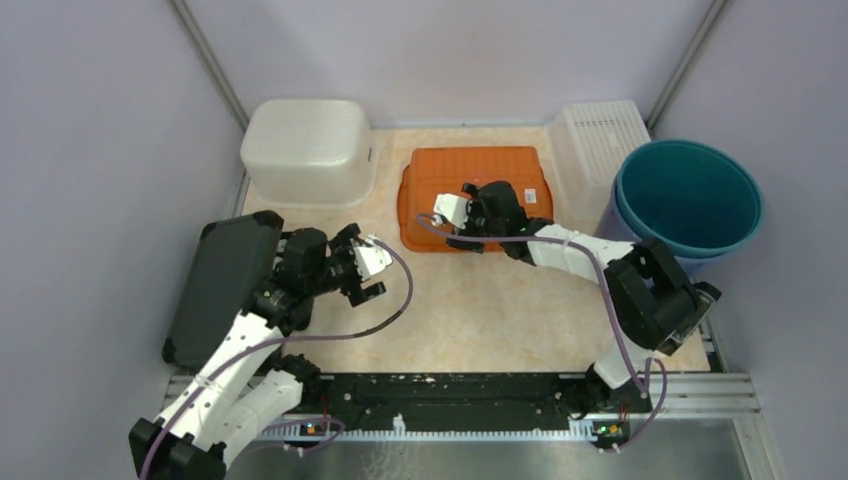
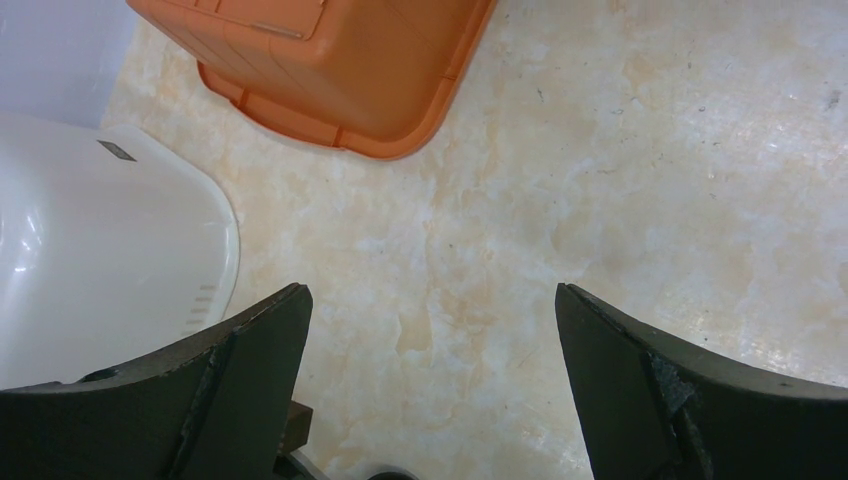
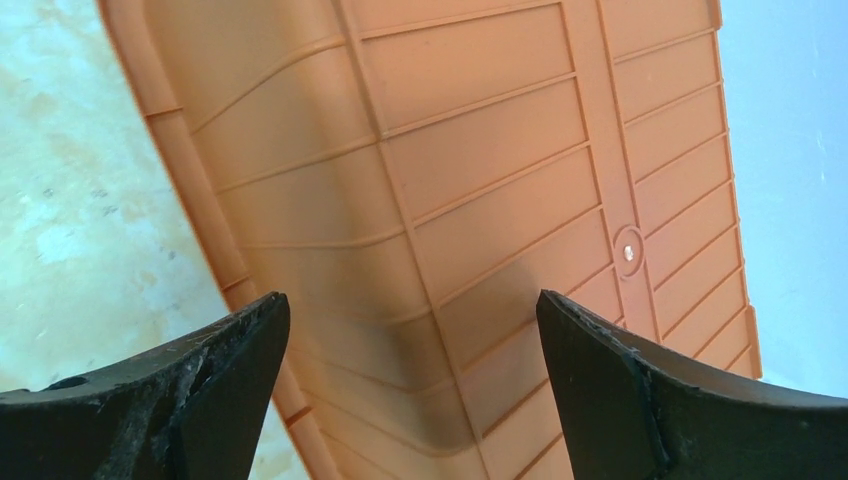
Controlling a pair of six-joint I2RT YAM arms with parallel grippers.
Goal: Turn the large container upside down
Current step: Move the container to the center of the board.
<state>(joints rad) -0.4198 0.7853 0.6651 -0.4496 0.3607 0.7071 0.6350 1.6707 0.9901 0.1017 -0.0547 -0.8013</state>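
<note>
Our right gripper [image 1: 448,228] hangs wide and empty over the big orange plastic tub [image 1: 480,170], lying bottom-up at the table's [image 1: 480,310] far middle, so we think it's flipped and next we push it farther back; our left gripper [image 1: 375,272] is wide too.

White-and-black arms [image 1: 225,365], purple cables [image 1: 409,290], dark chipped claw fingers [image 2: 250,380]

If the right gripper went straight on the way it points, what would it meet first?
The orange container: its ribbed surface fills the gap between the right gripper's open fingers. Distance unclear.
</note>
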